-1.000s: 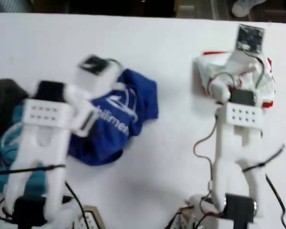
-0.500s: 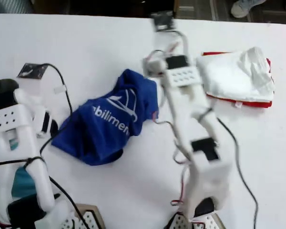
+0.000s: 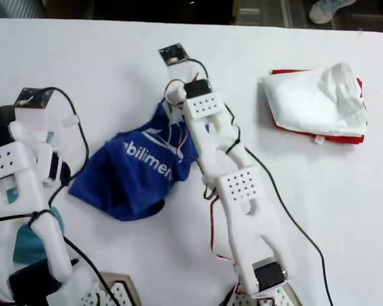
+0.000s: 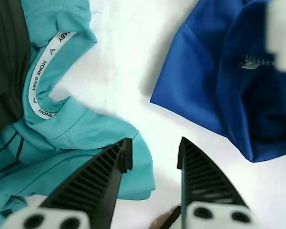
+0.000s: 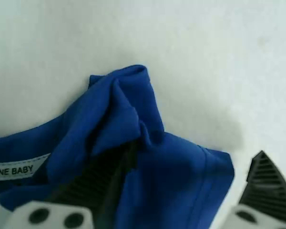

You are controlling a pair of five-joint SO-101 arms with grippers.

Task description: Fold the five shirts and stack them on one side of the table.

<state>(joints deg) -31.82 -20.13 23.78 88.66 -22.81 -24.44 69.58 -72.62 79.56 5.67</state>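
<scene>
Left claw: held over the near left part of the bench, jaws apart. Nothing is gripped; the edge of the teal shirt and bare surface lie beneath.
Teal shirt: heaped by the near left corner with its collar tape turned up, touching a dark shirt at the left edge.
Blue shirt: crumpled mid-bench, a little toward the left edge, and not yet folded.
Right claw: set at the far end of the blue shirt with the jaws spread wide. One finger lies against a raised fold and the other is over bare bench, so nothing is clamped.
Handling: the cloth is judged light, limp and thin. No shape will be kept when it is lifted, and the free part can be expected to drag and bunch.
Hold: a stitched edge is judged safest (hem, shoulder seam or collar). A single loose layer could slide from the pads, and the raised fold by the right claw is the readiest bite.
Stack: a folded white shirt lies on a red shirt toward the far right corner, well apart from the rest.
</scene>
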